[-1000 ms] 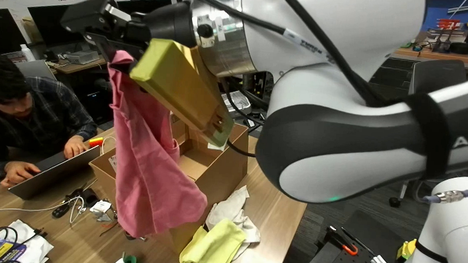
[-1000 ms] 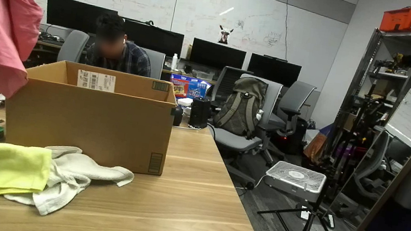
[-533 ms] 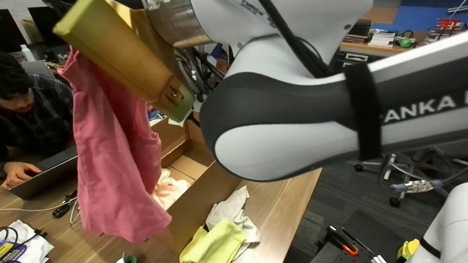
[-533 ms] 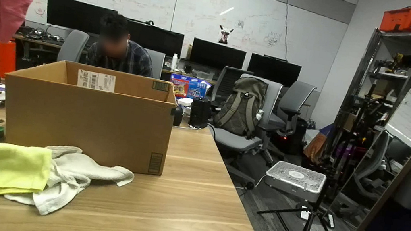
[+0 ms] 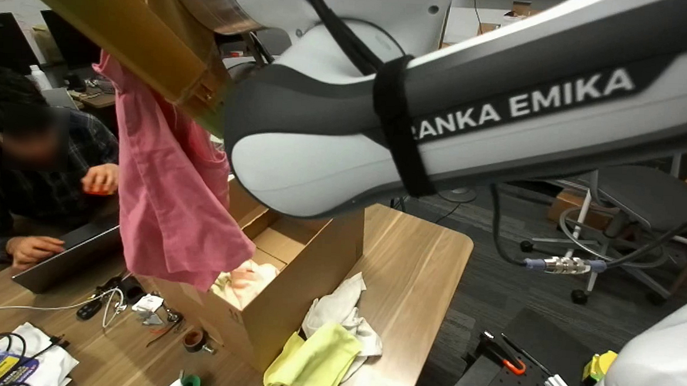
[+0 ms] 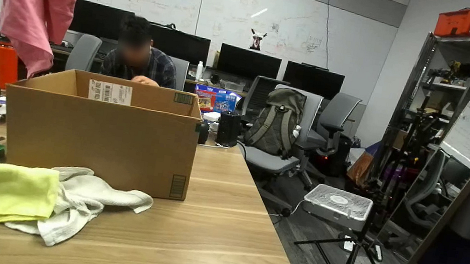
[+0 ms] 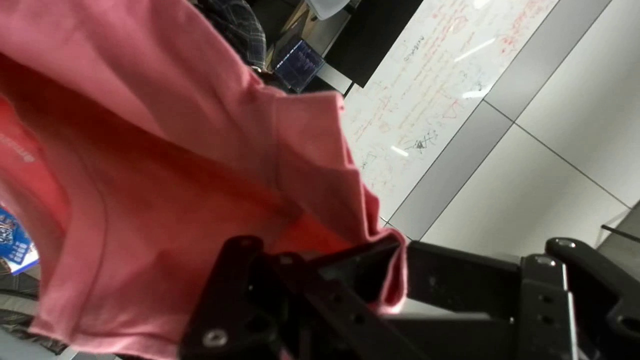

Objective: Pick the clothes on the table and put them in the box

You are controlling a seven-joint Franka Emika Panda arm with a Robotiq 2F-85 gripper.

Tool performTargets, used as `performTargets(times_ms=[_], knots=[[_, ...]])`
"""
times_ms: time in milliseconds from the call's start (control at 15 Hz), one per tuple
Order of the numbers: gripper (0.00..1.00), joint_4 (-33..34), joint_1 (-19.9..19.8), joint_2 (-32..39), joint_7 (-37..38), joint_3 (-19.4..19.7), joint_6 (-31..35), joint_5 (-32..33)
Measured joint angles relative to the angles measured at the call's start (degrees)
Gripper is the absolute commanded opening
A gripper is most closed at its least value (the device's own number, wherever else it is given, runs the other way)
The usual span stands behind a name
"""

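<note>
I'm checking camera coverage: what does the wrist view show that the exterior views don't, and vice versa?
Only the wrist view shows the pincer, shut on a fold of the pink garment, and a lit screen.
Only the exterior views show the box and, beside it on the table, the yellow-green cloth lying partly over the off-white cloth.
All of them share the pink garment and the whiteboard.

The pink garment [image 5: 170,198] is smooth matt cloth, the yellow-green garment [image 6: 18,193] and off-white garment [image 6: 81,195] are 2 matt fabrics, the box [image 6: 98,139] is dull cardboard bearing a paper label [image 6: 110,93], and the table [image 6: 205,239] is smooth, faintly glossy grained wood.
</note>
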State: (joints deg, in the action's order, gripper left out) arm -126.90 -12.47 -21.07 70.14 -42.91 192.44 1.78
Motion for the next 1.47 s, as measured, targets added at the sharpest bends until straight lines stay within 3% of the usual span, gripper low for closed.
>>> performTargets(times_ms=[533,1067,1133,1200,1467], knots=[[0.0,4.83,-19.67,-0.87,3.03,-16.88,0.01,-1.66],[0.0,10.0,-43.92,-7.5,8.99,-33.14,-1.83,-8.07],[0.25,10.75,-46.16,-8.05,9.09,-34.5,-2.41,-9.51],[0.25,11.44,-48.03,-8.55,8.92,-35.64,-3.0,-11.15],[0.56,13.38,-51.91,-9.3,8.48,-38.31,-4.98,-13.26]])
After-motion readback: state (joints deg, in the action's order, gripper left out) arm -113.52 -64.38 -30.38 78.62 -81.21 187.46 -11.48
